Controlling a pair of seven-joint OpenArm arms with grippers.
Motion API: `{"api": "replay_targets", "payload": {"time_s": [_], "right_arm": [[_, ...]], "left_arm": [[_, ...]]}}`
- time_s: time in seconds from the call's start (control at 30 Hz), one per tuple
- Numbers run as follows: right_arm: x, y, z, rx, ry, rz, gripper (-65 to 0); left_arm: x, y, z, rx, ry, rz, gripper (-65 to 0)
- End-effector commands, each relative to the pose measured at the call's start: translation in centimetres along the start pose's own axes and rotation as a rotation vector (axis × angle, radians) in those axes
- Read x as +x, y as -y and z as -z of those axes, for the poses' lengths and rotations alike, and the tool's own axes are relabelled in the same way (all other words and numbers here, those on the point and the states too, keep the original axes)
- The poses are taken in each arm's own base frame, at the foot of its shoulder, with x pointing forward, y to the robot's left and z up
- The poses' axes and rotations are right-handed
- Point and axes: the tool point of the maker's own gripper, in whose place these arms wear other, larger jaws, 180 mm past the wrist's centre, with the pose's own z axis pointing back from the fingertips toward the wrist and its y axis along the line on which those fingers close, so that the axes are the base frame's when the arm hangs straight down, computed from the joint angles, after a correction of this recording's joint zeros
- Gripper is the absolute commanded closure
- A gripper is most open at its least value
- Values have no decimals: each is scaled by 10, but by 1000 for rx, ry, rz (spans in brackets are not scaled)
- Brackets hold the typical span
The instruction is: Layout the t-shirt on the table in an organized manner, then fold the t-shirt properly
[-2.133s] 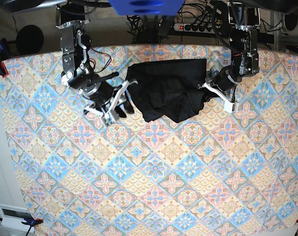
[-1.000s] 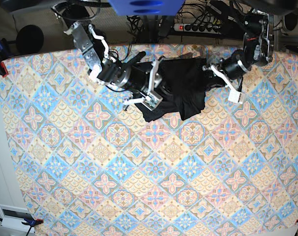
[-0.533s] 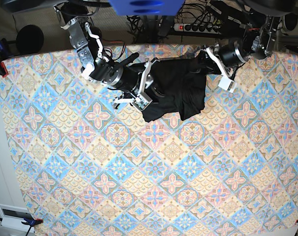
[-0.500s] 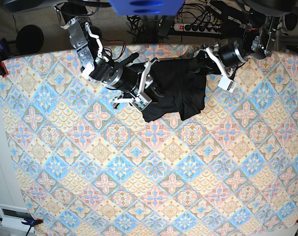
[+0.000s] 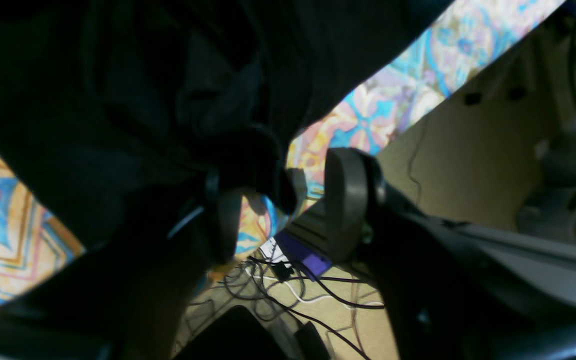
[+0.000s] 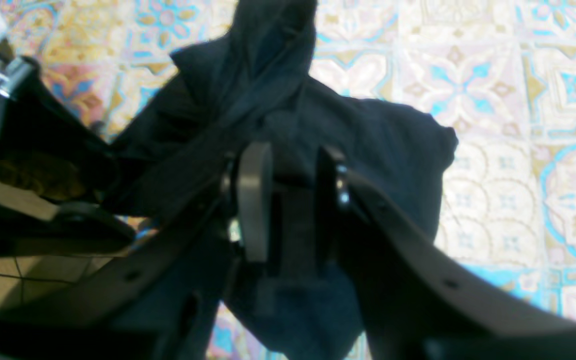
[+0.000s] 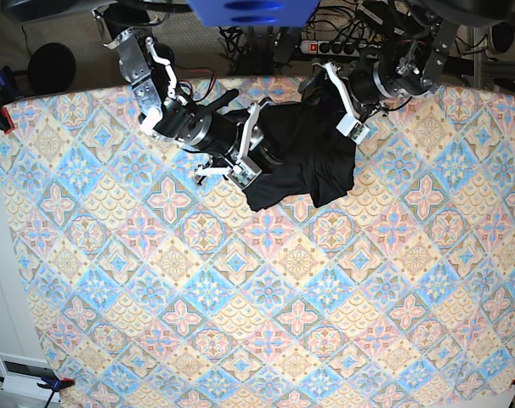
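T-shirt (image 7: pixel 304 161) bunched in a dark, rumpled heap near the far edge of the table (image 7: pixel 266 323), toward 12 o'clock in the base view, sleeves not told apart in the folds. Right gripper (image 7: pixel 240 153) lying at 9 o'clock of the heap, reaching into its left side; in the right wrist view right gripper (image 6: pixel 288 200) with 2 fingers (image 6: pixel 254 200) set narrowly apart and a band of black cloth showing between them, so not gripping the shirt. Left gripper (image 7: pixel 347 106) at 1 o'clock of the heap, over its upper right corner near the table's far edge. In the left wrist view left gripper (image 5: pixel 288 200) with jaws parted, a lump of black fabric hanging at the left finger (image 5: pixel 223 225), patterned cloth and floor cables showing through the gap; probably not clamped on the shirt, though that view is dark and blurred. Rest of the patterned table from 3 through 9 o'clock showing only its pastel tiles.
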Motion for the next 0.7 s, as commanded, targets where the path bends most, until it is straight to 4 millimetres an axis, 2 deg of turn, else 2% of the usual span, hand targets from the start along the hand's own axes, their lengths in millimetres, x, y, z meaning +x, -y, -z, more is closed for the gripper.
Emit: {"api": "replay_targets", "payload": {"time_s": [0.0,0.1,0.13,0.23,0.5,0.6,0.67], "right_arm": [[16,0,-3,5,54,-12,-151],[16,-1,-3,5,55,-13,-151],[16,-1,-3,5,55,-13,-151],[16,-1,-3,5,55,-13,-151],[16,-4,-1,15,53,-16,-151],[18,-6,0,22,57,-19,-151],[19,-13,2,40,56,-25,-151]], "left_arm": [[6,-1,-4,4,22,14,-179],[7,-8,-8,22,34,3,-24],[7,-13,-12,39,41,-11,0],[1,-36,-29,115,55,-58,-7],[4,-73,-63,230,174,-228,0],[0,-81,-65,238,190,-286,-1],[-11,-88,-61,241,171,-330,-2]]}}
